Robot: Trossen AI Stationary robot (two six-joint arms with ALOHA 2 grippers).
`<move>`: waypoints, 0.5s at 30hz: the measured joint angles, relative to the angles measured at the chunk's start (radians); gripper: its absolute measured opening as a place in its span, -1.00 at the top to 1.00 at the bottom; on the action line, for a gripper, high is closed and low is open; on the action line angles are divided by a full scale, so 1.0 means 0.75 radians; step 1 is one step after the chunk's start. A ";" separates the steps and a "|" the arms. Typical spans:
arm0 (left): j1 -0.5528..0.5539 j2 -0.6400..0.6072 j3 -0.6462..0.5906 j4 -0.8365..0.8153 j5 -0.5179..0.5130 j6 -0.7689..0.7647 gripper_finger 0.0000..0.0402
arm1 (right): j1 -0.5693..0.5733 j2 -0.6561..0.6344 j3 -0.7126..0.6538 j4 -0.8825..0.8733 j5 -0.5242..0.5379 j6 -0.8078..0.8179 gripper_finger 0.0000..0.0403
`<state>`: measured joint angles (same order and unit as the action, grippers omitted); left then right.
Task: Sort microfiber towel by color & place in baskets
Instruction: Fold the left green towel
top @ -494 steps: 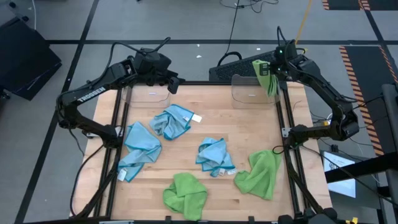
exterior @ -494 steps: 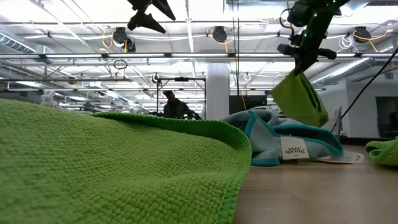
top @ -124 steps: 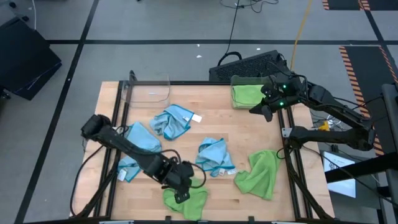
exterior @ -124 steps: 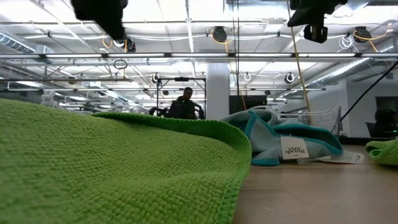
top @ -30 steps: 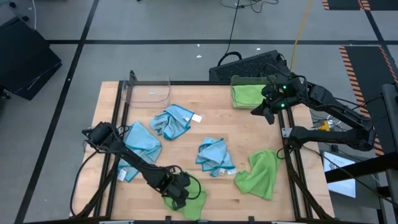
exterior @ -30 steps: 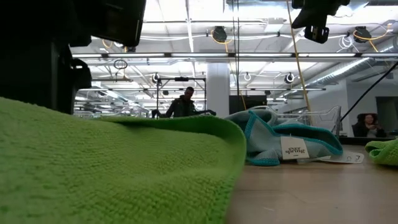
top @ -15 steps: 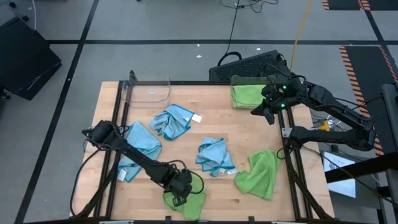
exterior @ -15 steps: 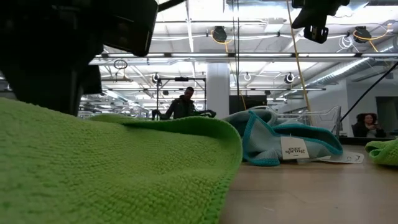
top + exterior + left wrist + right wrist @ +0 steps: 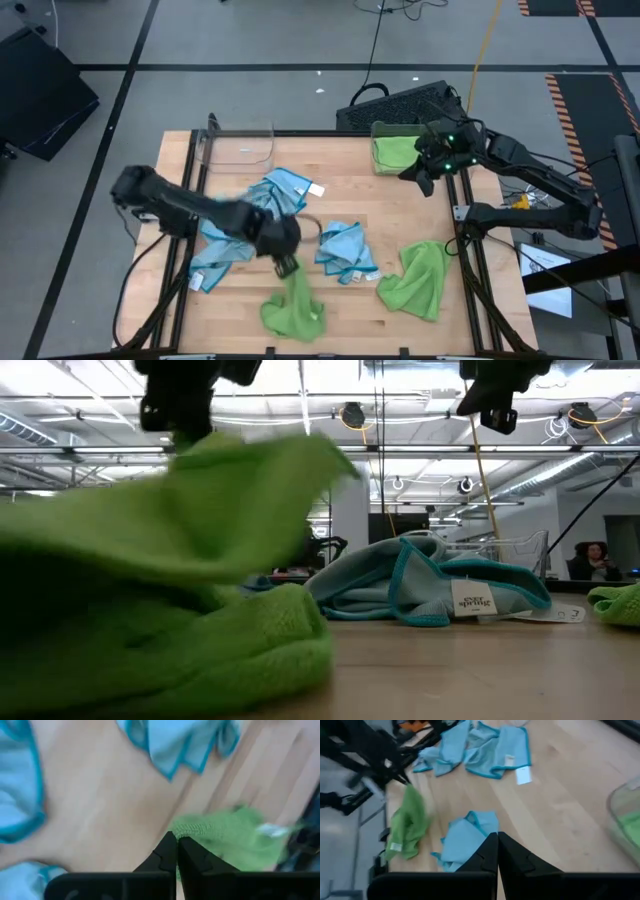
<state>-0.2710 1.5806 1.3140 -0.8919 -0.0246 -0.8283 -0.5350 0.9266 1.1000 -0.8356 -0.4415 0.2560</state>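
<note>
Green towel [image 9: 293, 305] at the front edge of the table hangs from the left gripper [image 9: 285, 266] – its fingers are closed on one corner and most of the cloth lies on the wood. One green towel [image 9: 394, 152] already sits in the right basket [image 9: 378, 130]; the left basket [image 9: 240, 147] is without any towel. Another green towel [image 9: 415, 281] and three blue ones – I judge them unsorted – lie on the table. The right gripper [image 9: 424, 178] waits closed and without load beside its basket, so the task looks far from finished

Overhead camera faces down at a slant; low camera sits level, sharing the lifted green towel [image 9: 292, 300].
</note>
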 joint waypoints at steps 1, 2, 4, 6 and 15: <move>0.030 -0.037 0.000 -0.001 -0.001 -0.003 0.97 | 0.000 0.010 0.000 0.008 0.001 0.000 1.00; 0.060 -0.071 0.001 -0.001 -0.002 -0.006 0.97 | 0.000 0.019 0.000 0.022 0.000 0.000 1.00; 0.115 -0.131 0.000 -0.001 -0.003 -0.006 0.98 | 0.000 0.039 0.000 0.049 -0.001 0.008 1.00; 0.164 -0.180 0.000 0.007 -0.003 -0.011 0.98 | 0.000 0.057 0.000 0.090 -0.007 0.031 1.00; 0.337 -0.337 0.001 0.031 0.001 0.134 0.98 | 0.038 0.146 0.001 0.238 -0.039 0.098 0.73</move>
<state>-0.0182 1.3278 1.3144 -0.8684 -0.0239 -0.7281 -0.5068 1.0363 1.1004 -0.6575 -0.4709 0.3298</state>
